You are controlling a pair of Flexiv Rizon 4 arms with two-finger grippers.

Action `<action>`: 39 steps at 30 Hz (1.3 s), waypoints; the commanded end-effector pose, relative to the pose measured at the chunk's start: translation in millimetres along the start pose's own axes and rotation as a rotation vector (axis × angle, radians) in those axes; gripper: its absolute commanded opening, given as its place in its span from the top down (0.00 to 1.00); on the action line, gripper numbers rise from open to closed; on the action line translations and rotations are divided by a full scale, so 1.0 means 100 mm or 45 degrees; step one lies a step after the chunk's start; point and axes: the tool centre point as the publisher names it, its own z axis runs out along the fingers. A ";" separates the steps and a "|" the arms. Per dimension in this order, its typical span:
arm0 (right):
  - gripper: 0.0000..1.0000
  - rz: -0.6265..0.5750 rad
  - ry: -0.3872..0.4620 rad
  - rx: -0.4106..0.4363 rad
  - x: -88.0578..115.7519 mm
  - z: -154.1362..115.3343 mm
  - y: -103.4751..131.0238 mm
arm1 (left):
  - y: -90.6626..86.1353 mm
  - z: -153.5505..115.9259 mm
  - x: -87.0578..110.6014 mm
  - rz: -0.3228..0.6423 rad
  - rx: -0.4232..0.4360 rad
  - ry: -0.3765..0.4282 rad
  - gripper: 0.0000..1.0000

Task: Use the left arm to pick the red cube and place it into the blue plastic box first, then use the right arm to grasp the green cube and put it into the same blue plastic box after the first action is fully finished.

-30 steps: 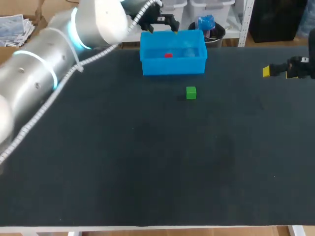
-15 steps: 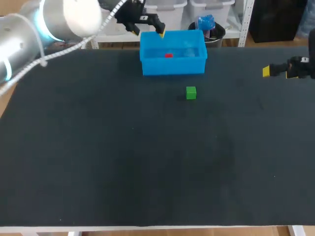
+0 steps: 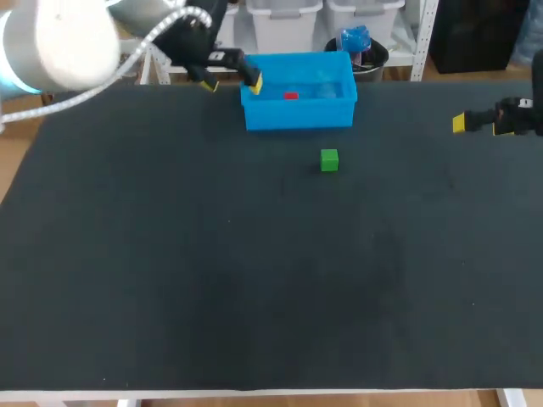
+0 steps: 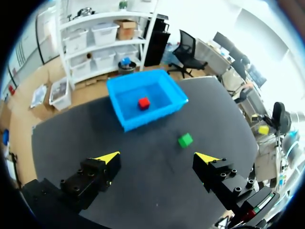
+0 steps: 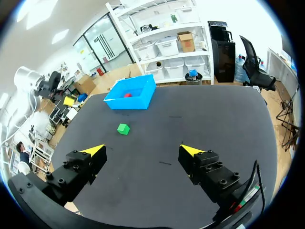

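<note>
Red cube lies inside the blue plastic box, on its floor, a little toward 9 o'clock of the box's middle and free of all four walls. The box stands at the 12 o'clock edge of the dark surface, open side up. Green cube sits on the surface outside the box, near it at about 5 o'clock from the box's front wall, not touching it. Left arm enters from the 10 o'clock corner of the head view; the left jaws stand wide apart and hold nothing, positioned at 9 o'clock of the box, with one yellow tip at the box's near left rim corner and the other out past the box wall over the surface. Contact between that tip and the rim cannot be determined. The left wrist view confirms the jaws apart, with the red cube in the box ahead of them and the green cube on the surface between box and jaws, nearer one finger. Right arm comes in at the 3 o'clock edge of the head view, well apart from both cubes and the box. The right wrist view shows the right jaws spread, nothing between them, with the green cube ahead on the surface and the box beyond it.
</note>
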 end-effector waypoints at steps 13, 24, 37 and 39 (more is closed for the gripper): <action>0.00 -0.001 0.001 0.001 0.00 0.01 0.00 | 0.05 -0.20 0.99 0.017 0.051 -0.647 0.00; 0.00 -0.001 0.001 0.001 0.00 0.01 0.00 | 0.09 -0.22 0.97 0.058 0.105 -0.612 0.00; 0.00 -0.001 0.001 0.001 0.00 0.01 0.00 | 0.09 -0.22 0.90 0.142 0.147 -0.493 0.00; 0.00 -0.001 0.001 0.001 0.00 0.01 0.00 | 0.09 -0.22 0.90 0.141 0.164 -0.478 0.00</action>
